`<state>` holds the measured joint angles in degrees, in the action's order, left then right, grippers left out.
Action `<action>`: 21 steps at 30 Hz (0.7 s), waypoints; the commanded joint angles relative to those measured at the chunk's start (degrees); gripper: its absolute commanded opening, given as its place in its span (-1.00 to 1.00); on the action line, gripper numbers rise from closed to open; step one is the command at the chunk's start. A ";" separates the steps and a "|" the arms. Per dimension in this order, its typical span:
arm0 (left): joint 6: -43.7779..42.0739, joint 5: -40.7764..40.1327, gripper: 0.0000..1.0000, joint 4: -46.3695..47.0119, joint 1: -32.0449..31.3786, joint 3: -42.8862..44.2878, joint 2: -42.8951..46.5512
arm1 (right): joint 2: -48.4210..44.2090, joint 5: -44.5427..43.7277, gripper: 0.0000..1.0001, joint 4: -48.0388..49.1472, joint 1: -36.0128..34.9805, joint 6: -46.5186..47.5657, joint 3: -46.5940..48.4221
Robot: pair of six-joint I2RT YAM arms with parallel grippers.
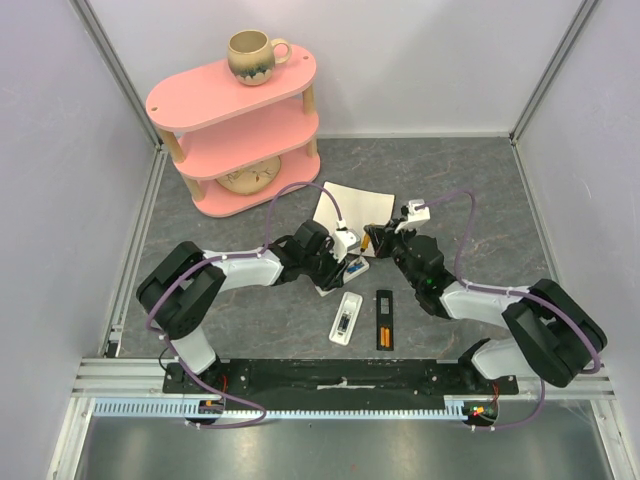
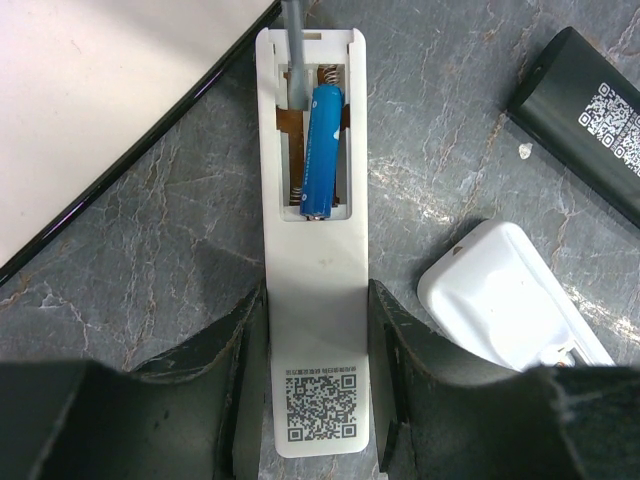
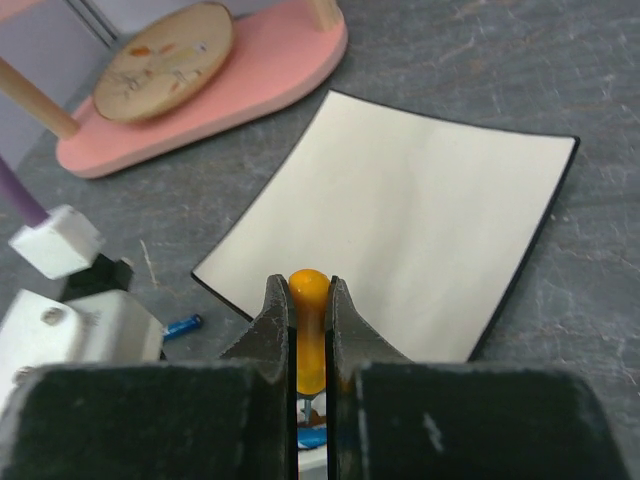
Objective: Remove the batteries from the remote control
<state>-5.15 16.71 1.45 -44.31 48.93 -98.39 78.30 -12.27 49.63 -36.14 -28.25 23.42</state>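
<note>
The left pincer (image 2: pixel 318 340) is clamped on the lower end of a white remote (image 2: pixel 315 300), 1 finger against each long side, holding it flat on the grey bench (image 2: pixel 450 180). The remote's battery compartment is uncovered. 1 blue battery (image 2: pixel 322 150) lies in it, slightly tilted, with its lower end at the compartment's edge. The bay beside it shows only springs and contacts.

The right pincer (image 3: pixel 308 300) is closed tight on the orange-handled screwdriver (image 3: pixel 309 285). In the left wrist view its metal shaft reaches down into the top of the compartment, just beside the blue battery's upper end.

A loose blue cell (image 3: pixel 183 325) lies on the bench near the corner of the cream mat (image 3: pixel 420 210). Nearer the arm bases, a black remote (image 1: pixel 385 320) lies open with orange batteries (image 1: pixel 384 336) in its bay. A second white remote (image 1: pixel 346 318) rests just left of it.

At the far left stands a pink shelf (image 1: pixel 190 100) with a mug (image 1: pixel 252 56) on its top tier.
</note>
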 commanded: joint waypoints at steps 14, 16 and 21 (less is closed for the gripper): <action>1.10 -0.19 -0.96 -4.27 0.02 -0.76 -2.95 | -1.66 -6.98 -1.00 -12.36 0.02 4.17 2.51; 1.19 -0.19 -0.96 -4.18 0.02 -0.76 -2.95 | -1.14 -5.93 -1.00 -12.62 0.02 4.08 2.68; 1.10 -0.19 -0.96 -4.09 0.02 -0.76 -2.86 | 1.67 -2.15 -1.00 -11.67 -0.95 1.81 2.68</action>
<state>-5.15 16.88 1.69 -44.31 49.04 -98.59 77.56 -16.34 40.42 -36.42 -26.92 25.19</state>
